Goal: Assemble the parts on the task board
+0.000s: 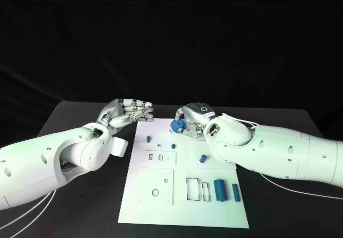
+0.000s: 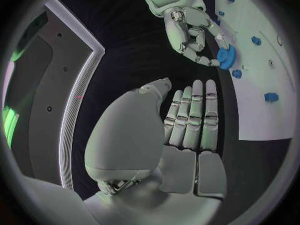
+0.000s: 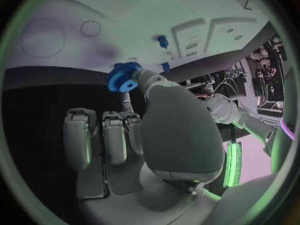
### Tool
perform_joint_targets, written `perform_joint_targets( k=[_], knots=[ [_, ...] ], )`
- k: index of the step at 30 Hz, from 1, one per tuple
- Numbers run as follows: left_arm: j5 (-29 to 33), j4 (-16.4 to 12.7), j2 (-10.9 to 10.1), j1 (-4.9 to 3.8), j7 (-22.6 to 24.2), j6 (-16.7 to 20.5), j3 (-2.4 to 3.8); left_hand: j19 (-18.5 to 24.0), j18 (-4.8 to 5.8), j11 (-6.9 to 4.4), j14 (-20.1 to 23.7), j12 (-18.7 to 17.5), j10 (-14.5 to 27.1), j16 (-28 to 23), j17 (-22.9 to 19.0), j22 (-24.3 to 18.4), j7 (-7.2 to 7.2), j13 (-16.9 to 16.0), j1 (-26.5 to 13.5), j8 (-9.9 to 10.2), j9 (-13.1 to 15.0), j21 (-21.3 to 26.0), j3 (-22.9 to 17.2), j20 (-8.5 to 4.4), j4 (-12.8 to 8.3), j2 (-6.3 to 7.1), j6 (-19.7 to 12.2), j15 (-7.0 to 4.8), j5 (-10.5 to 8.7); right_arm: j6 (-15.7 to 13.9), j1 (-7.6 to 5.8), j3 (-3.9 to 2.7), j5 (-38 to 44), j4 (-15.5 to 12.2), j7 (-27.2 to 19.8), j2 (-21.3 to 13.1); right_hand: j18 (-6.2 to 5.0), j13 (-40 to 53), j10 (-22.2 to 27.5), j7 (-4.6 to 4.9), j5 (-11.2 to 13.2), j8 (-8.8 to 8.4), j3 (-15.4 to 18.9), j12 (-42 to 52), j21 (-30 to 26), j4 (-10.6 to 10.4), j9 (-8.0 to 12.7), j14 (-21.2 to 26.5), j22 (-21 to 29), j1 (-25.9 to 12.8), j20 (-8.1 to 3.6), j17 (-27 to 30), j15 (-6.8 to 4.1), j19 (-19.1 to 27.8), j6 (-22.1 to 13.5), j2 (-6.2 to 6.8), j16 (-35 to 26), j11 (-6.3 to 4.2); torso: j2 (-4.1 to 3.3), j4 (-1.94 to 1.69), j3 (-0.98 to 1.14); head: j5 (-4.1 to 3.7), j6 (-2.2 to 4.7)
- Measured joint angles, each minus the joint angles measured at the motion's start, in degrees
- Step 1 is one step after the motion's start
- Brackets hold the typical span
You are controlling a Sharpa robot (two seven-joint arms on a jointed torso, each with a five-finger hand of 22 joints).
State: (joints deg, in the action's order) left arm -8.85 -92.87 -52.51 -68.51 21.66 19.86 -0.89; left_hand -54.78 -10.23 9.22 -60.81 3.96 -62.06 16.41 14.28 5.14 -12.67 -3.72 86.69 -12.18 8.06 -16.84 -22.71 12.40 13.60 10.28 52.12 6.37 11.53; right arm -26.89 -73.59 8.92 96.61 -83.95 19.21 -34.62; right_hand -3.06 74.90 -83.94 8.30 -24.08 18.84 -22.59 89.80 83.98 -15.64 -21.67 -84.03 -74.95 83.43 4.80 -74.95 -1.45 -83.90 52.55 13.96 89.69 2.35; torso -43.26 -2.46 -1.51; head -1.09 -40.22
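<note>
Head view: right robot hand [image 1: 192, 120] holds gear [image 1: 178, 126] (blue) above task board [image 1: 184, 198].

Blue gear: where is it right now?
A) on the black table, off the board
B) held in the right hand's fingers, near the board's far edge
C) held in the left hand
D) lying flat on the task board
B: the right hand pinches the blue gear at its fingertips; the left hand holds nothing.
</note>
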Motion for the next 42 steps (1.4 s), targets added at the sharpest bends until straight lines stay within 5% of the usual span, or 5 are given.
perform_joint_targets(
  k=[33,40,42],
  knots=[
    [0.0,0.24,0.38,0.0,-0.03,-0.17,0.0,0.0,0.0,0.0,0.0,0.0,0.0,0.0,0.09,-0.06,0.0,0.0,0.0,0.0,0.01,0.0,-0.16,0.0,-0.16,0.0,0.0,0.0,0.0,-0.24,2.46,0.1,1.43,4.77,0.33,5.38,0.0,0.03,0.0,0.1,0.28,-0.08,-1.01,0.0,0.0,0.07,0.0,0.0,0.02,-0.93,0.01,0.03,0.01,0.0,0.11,0.61,0.0,0.01,-0.23,-0.27,-0.05,-0.03,-0.54],
    [0.0,0.26,0.33,0.0,-0.06,-0.18,0.0,0.0,0.0,0.0,0.0,0.0,0.0,0.0,0.09,-0.06,0.0,0.0,0.0,0.0,0.01,0.0,-0.16,0.0,-0.16,0.0,0.0,0.0,0.0,-0.28,2.56,0.15,1.3,5.47,0.29,5.73,0.0,0.03,0.0,0.01,0.28,-1.44,-1.94,0.0,-0.29,0.07,-0.01,0.0,0.02,-2.21,0.01,0.03,0.01,0.0,0.4,1.31,-0.01,0.01,-0.23,-0.28,-0.05,-0.04,-0.6],
    [0.0,0.26,0.33,-0.01,-0.07,-0.19,0.0,0.0,0.0,0.0,0.0,0.0,0.0,0.0,0.08,-0.05,0.0,0.0,0.0,0.0,0.01,0.0,-0.16,0.0,-0.16,0.0,0.0,0.0,0.0,-0.29,2.57,0.16,1.23,5.64,0.24,5.82,0.0,0.03,-0.03,0.06,0.28,-2.95,-2.35,0.0,-0.64,0.0,-0.09,0.01,0.03,-3.34,0.1,0.03,0.67,-0.08,0.47,1.82,-0.01,0.91,-0.23,-0.28,-0.05,-0.03,-0.62]
  ],
)
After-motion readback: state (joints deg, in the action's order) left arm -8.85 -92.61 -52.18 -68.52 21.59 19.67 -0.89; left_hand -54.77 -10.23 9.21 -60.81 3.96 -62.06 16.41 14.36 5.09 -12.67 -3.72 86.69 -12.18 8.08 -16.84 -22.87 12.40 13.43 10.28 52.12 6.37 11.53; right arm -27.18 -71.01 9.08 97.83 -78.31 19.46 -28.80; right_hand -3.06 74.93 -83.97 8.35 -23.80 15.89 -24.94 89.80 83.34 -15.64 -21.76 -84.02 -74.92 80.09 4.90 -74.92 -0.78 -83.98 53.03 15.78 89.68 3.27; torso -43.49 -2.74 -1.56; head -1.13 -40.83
